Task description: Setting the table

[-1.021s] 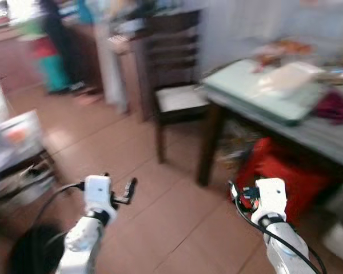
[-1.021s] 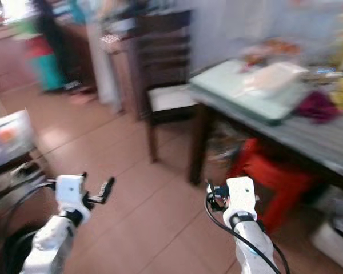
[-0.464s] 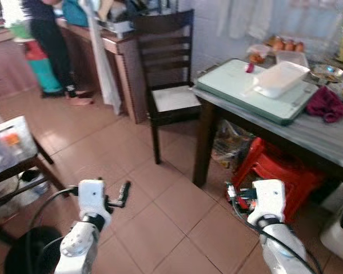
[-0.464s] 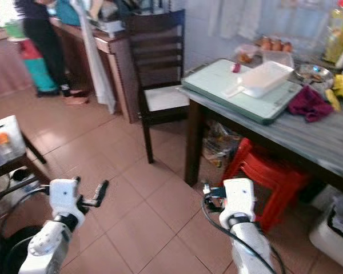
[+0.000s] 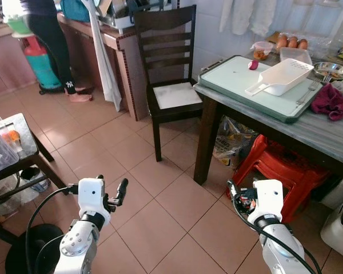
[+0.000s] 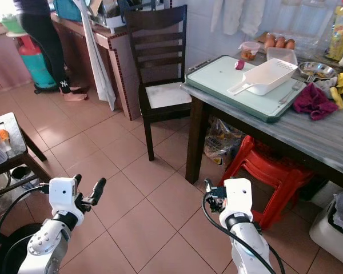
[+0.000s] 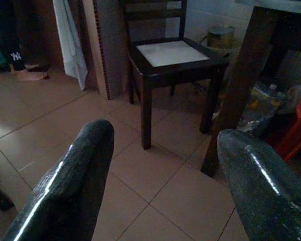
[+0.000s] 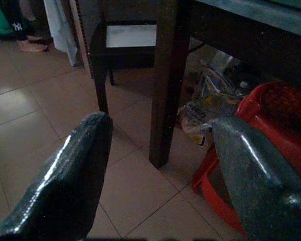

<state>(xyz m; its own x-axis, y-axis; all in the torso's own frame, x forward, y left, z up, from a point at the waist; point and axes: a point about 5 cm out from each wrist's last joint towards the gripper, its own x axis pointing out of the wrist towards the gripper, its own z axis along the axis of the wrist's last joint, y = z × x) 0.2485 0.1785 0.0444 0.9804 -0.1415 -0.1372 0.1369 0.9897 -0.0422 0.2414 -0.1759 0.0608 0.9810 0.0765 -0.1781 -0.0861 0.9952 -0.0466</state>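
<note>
A kitchen with a terracotta tile floor (image 5: 160, 211), seen from the robot's head. At the upper left a person (image 5: 43, 34) stands by a counter (image 5: 111, 43); a small side table (image 5: 14, 151) sits at the left edge.

Lower left, the left gripper (image 5: 121, 191) hangs over bare floor, its fingers spread apart and holding nothing. Upper centre, a dark wooden chair (image 5: 168, 85) with a pale seat stands just beside the dining table (image 5: 326, 137).

The table fills the upper right: a grey top on dark legs. On it lies a pale green board (image 5: 257, 85) with a white slotted scoop (image 5: 280, 77) on top. Near it are a maroon cloth (image 5: 331, 103), a metal bowl (image 5: 330, 71) and eggs (image 5: 291, 42). A red plastic stool (image 5: 274, 171) sits under the table.

Lower right, the right gripper (image 8: 160, 165) is by the table leg (image 8: 165, 80), fingers parted and empty. Both grippers are about level with the tabletop and apart from it. Open floor lies between chair and grippers.
</note>
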